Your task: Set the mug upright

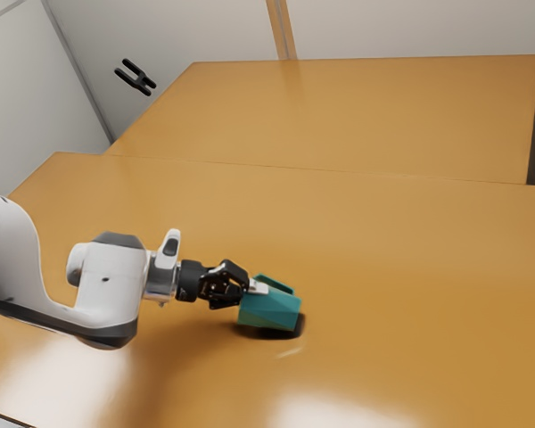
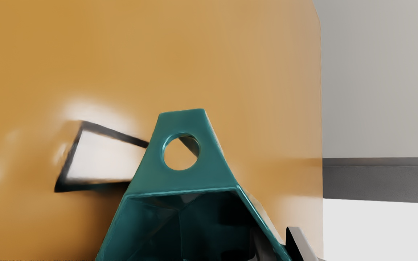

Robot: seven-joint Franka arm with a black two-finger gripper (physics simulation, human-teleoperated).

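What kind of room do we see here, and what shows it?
Perhaps an office or meeting room, rendered in simulation: a wide, smooth wooden table, a second wooden table directly beyond it, and plain pale walls around them.

The mug (image 1: 269,310) is blue-green all over, lighter and brighter on one side, and so dark inside that parts look black. The claw (image 1: 259,286) is black with pale grey tips. The arm (image 1: 111,281) is white with dark grey parts. The tabletop (image 1: 428,267) is plain orange-brown with shiny white spots, and the table behind (image 1: 366,116) is the same orange-brown. The wall (image 1: 410,27) is light grey, with an orange-tan strip (image 1: 276,27) that has a grey line beside it. The forked thing (image 1: 135,78) is black. In the wrist view, a white patch (image 2: 103,156) has a black edge.
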